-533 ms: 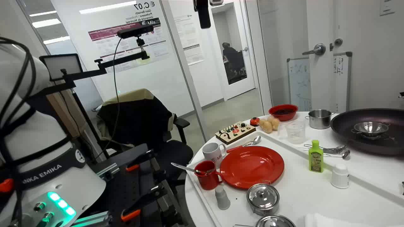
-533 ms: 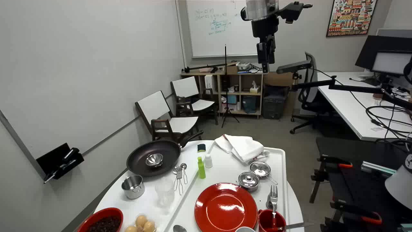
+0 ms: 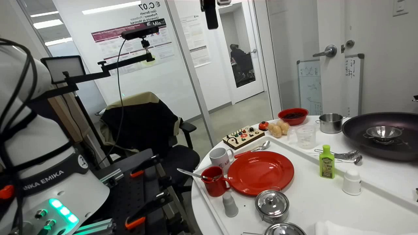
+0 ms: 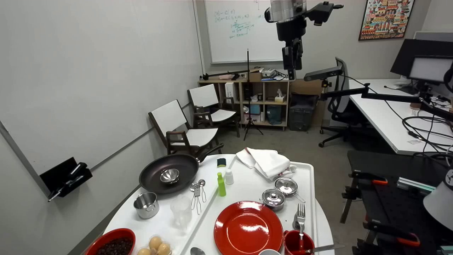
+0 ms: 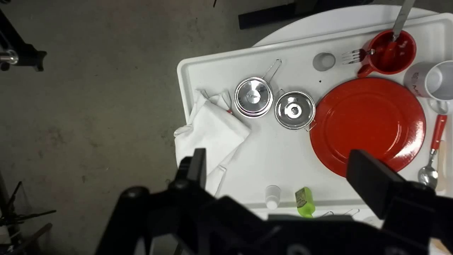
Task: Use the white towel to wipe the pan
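Observation:
The white towel point(image 4: 270, 163) lies loosely folded on the tray's far end, and part of it hangs past the edge in the wrist view, where the towel point(image 5: 216, 132) sits left of centre. At the bottom of an exterior view only a strip of the towel point(image 3: 336, 228) shows. A wide dark pan point(image 4: 150, 173) rests on the table beyond the tray, with a small steel colander inside; the pan point(image 3: 356, 133) is cut off at the right in an exterior view and out of the wrist view. High above the table, my gripper point(image 5: 277, 156) stands open, with nothing between its fingers point(image 4: 288, 58).
On the tray point(image 5: 269, 166) are a red plate point(image 5: 368, 120), two lidded steel pots point(image 5: 253, 96), a green bottle point(image 5: 305, 200), a white shaker point(image 5: 272, 196) and a red mug point(image 4: 297, 241) holding cutlery. Near the pan stand a steel pot point(image 4: 146, 205) and measuring spoons point(image 4: 197, 193).

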Motion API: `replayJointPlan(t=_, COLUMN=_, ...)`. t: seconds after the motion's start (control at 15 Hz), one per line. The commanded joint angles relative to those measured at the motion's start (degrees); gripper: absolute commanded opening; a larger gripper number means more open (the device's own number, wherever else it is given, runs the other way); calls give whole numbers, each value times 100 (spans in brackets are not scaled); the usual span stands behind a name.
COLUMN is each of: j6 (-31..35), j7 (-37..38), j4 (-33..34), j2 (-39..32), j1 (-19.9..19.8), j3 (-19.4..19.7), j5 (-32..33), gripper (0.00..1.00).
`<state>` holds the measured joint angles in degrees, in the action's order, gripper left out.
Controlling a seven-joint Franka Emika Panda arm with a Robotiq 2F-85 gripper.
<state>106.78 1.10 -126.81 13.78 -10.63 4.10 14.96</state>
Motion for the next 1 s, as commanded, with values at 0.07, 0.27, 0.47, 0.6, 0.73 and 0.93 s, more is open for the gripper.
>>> replayJointPlan(t=0.07, j6=-17, j7=18, j4=10, j2=0, j1=104, j3=95, j5=20, gripper=100)
replayJointPlan(t=0.27, j6=-17, j7=18, j4=10, j2=0, j1=104, j3=95, j5=20, gripper=100)
replayJointPlan(t=0.47, j6=-17, j7=18, j4=10, j2=0, j1=104, j3=95, j5=20, gripper=100)
replayJointPlan(t=0.6, j6=-17, j7=18, j4=10, j2=0, j1=104, j3=95, j5=20, gripper=100)
replayJointPlan(t=0.73, j6=-17, j7=18, j4=10, j2=0, j1=104, j3=95, j5=20, gripper=100)
replayJointPlan(t=0.93, j6=34, j7=14, j4=-8, j2=-59, j1=106, j3=104, j5=41, gripper=100)
